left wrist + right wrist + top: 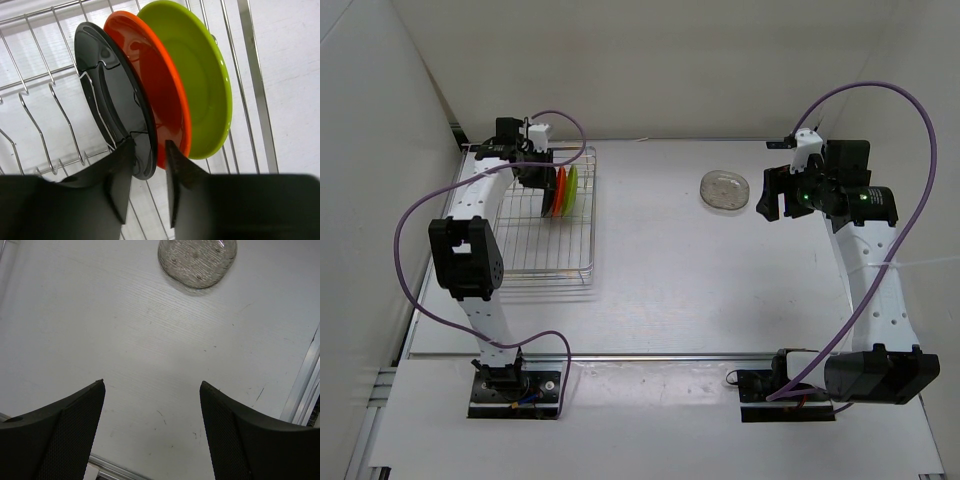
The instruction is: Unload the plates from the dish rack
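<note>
Straddling the upper rim of the glossy black round plate (110, 90), the left gripper (149, 145) stands narrowly open, not yet clamping anything; the plate looks stiff, light and likely slippery, so pinch this rim firmly.

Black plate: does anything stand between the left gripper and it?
Nothing visible does. The left gripper straddles the upper rim of the black plate, jaws open. The orange plate stands close behind the black one, so closing the jaws might catch its edge too.
</note>
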`<state>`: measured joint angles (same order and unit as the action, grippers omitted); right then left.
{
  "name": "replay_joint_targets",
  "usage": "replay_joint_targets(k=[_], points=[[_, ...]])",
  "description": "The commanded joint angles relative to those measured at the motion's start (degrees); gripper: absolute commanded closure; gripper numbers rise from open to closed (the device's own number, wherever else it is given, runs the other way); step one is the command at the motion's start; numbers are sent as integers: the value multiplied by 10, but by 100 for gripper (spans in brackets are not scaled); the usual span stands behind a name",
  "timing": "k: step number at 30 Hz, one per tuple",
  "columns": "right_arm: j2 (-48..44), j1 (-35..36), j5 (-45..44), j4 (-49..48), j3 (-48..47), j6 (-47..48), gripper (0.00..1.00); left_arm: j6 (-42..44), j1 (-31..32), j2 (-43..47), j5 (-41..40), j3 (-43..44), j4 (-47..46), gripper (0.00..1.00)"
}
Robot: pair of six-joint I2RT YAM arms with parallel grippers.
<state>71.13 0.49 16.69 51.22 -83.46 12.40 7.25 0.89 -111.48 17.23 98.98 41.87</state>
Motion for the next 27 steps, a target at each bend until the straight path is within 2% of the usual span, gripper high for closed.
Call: replay_joint_targets(k=[1,6,8,9,15,16,21,27], points=[[-13,2,9,-9,-7,0,21,-6,0,11,-3,-3,-11,61],[-13,2,9,-4,-7,0,21,-6,0,5,-3,-3,-11,68],[-13,2,9,-4,-7,0,21,-6,0,5,-3,-3,-11,68],[-13,2,9,-4,-7,0,21,-6,0,5,-3,-3,-11,73],[-13,2,9,-4,-7,0,22,-11,0,10,-3,2,-11,84],[-13,2,9,-4,-7,0,22,-11,0,10,-3,2,-11,89],[-13,2,9,-4,-7,5,22,-18,0,10,3,2,-6,89],[-13,2,14,-4,-7,5,22,-32,5,73,9,13,2,89]])
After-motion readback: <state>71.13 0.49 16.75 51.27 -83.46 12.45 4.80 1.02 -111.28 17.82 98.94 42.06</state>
